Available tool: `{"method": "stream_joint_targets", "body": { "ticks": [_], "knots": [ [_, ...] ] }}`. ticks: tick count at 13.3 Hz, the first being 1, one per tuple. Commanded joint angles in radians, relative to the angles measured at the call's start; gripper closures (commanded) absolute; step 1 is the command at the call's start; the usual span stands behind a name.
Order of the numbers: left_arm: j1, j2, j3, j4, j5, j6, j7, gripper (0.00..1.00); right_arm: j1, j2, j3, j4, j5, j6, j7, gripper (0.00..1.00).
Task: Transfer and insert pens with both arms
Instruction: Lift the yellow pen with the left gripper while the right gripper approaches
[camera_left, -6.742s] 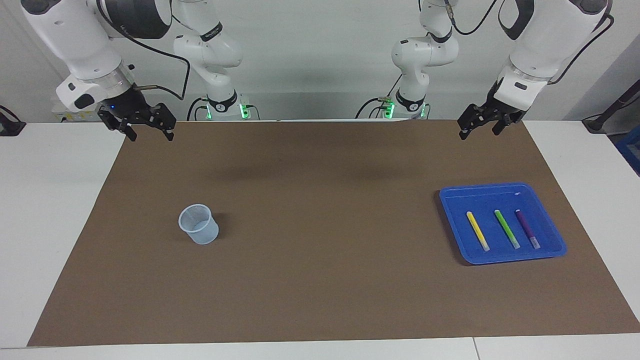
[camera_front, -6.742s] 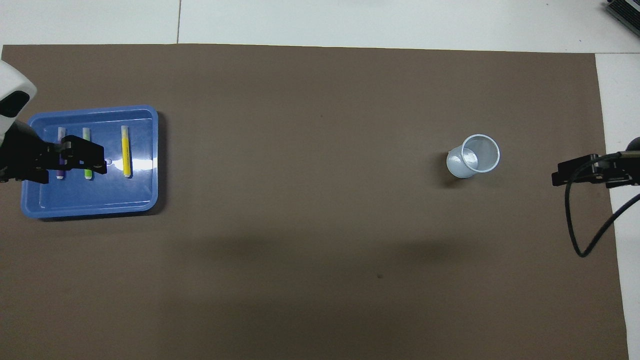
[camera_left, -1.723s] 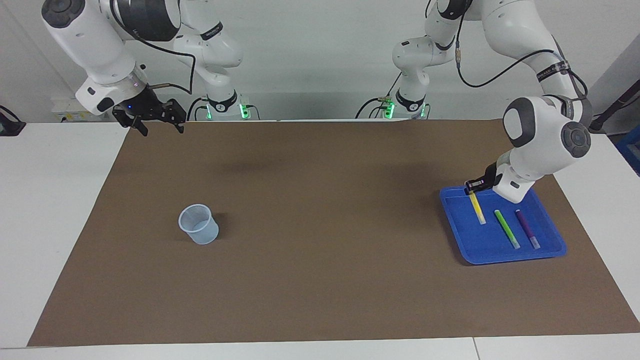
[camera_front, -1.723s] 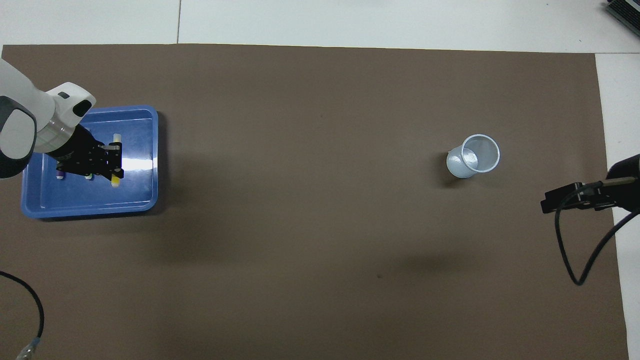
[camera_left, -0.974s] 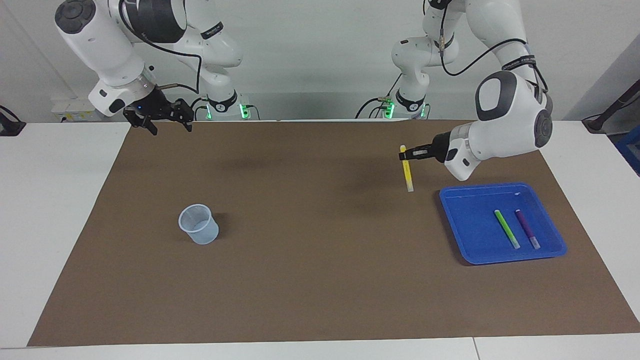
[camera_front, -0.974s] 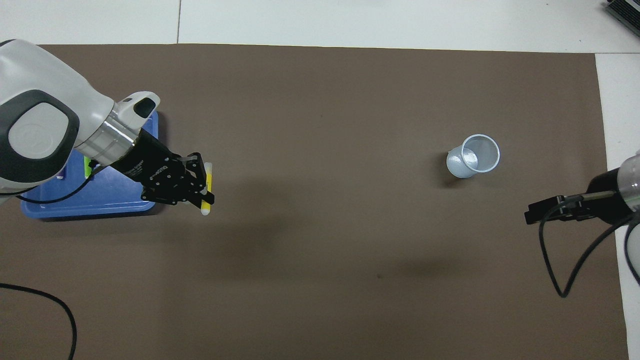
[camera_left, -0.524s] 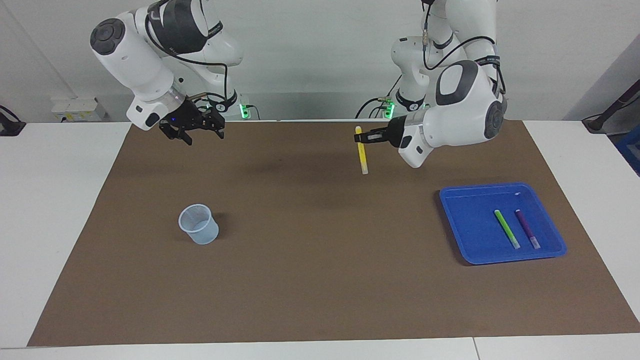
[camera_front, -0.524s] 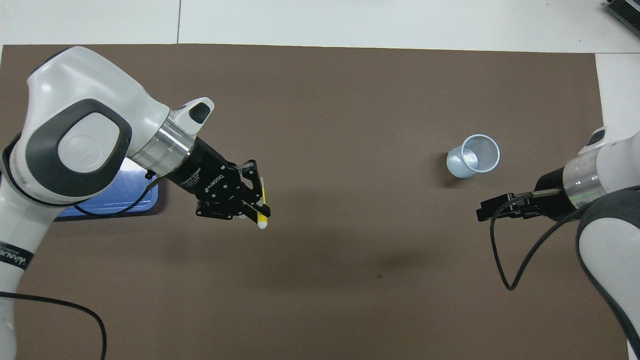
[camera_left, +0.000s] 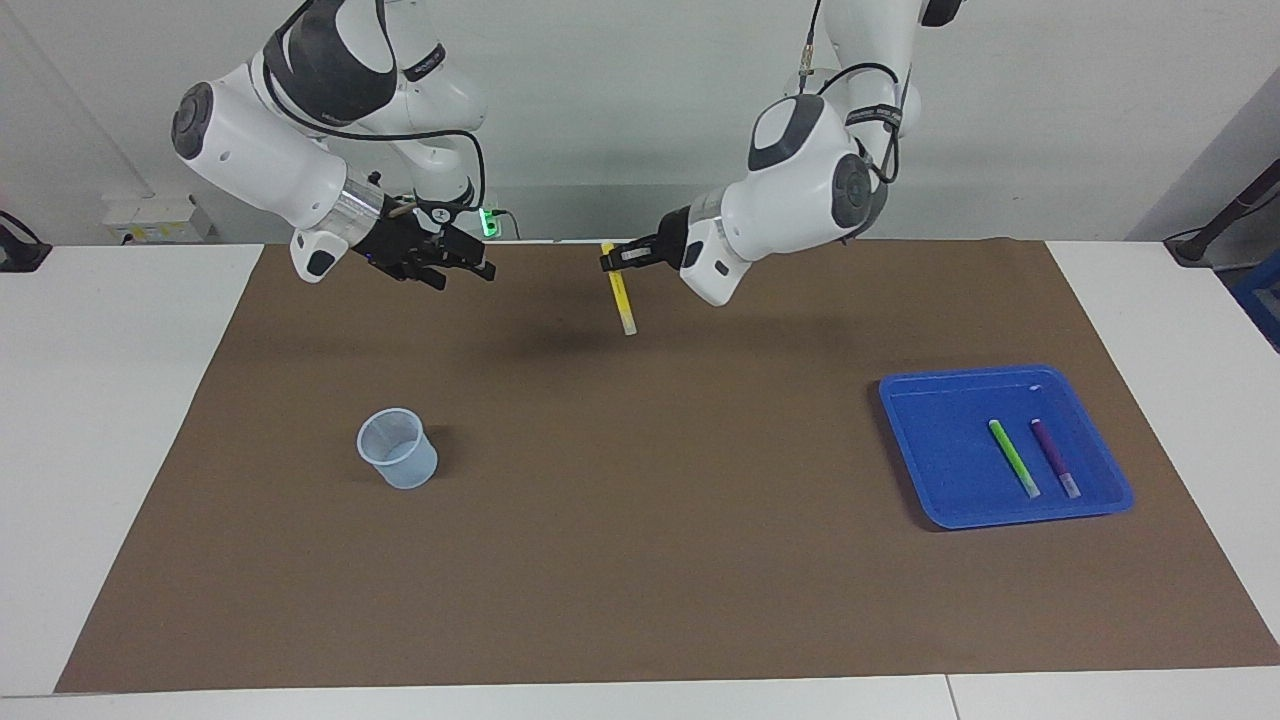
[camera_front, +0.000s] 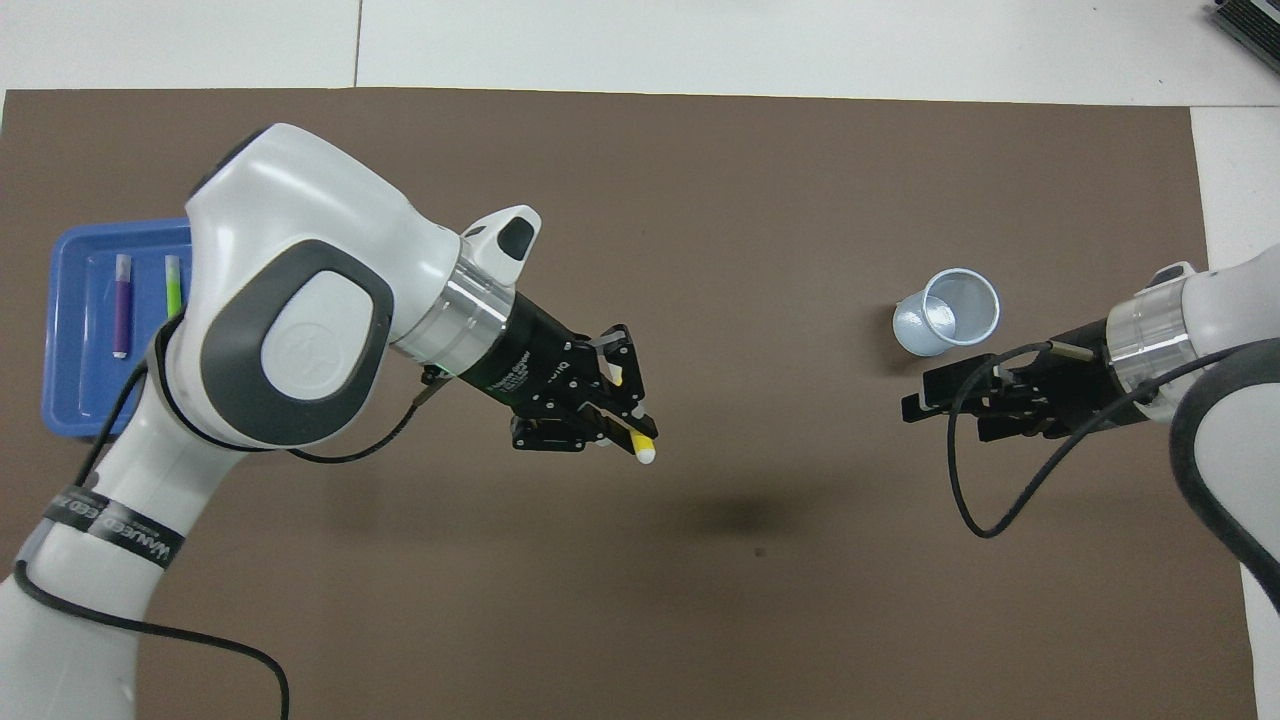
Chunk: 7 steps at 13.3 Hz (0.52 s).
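My left gripper (camera_left: 612, 262) (camera_front: 625, 405) is shut on the upper end of the yellow pen (camera_left: 621, 298) (camera_front: 641, 447). The pen hangs tilted, pale cap end down, above the mat's middle. My right gripper (camera_left: 465, 270) (camera_front: 915, 405) is open and holds nothing; it hovers over the mat toward the right arm's end, its fingers pointing at the yellow pen. The green pen (camera_left: 1013, 457) (camera_front: 173, 285) and the purple pen (camera_left: 1054, 458) (camera_front: 122, 303) lie side by side in the blue tray (camera_left: 920, 420) (camera_front: 70, 390).
A translucent plastic cup (camera_left: 397, 448) (camera_front: 948, 312) stands upright on the brown mat (camera_left: 640, 560) toward the right arm's end. A black cable (camera_front: 975, 500) loops under the right wrist. White tabletop surrounds the mat.
My left arm has carried the yellow pen from inside the tray to above the mat's middle. The right gripper has swung in toward the pen, still open.
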Motion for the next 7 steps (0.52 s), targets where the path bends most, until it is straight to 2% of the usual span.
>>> {"method": "stream_joint_targets", "body": {
  "ticks": [1, 4, 7],
  "knots": [
    [-0.08, -0.027, 0.015, -0.021, -0.019, 0.087, -0.054, 1.0, -0.044, 0.051, 0.0, 0.005, 0.086, -0.015, 0.008, 0.0],
    [-0.104, -0.028, -0.038, -0.015, -0.016, 0.164, -0.09, 1.0, -0.053, 0.118, 0.0, 0.062, 0.113, -0.041, -0.031, 0.0],
    [-0.146, -0.019, -0.043, -0.032, -0.016, 0.375, -0.091, 1.0, -0.03, 0.12, 0.0, 0.064, 0.113, -0.033, -0.026, 0.0]
  ]
}}
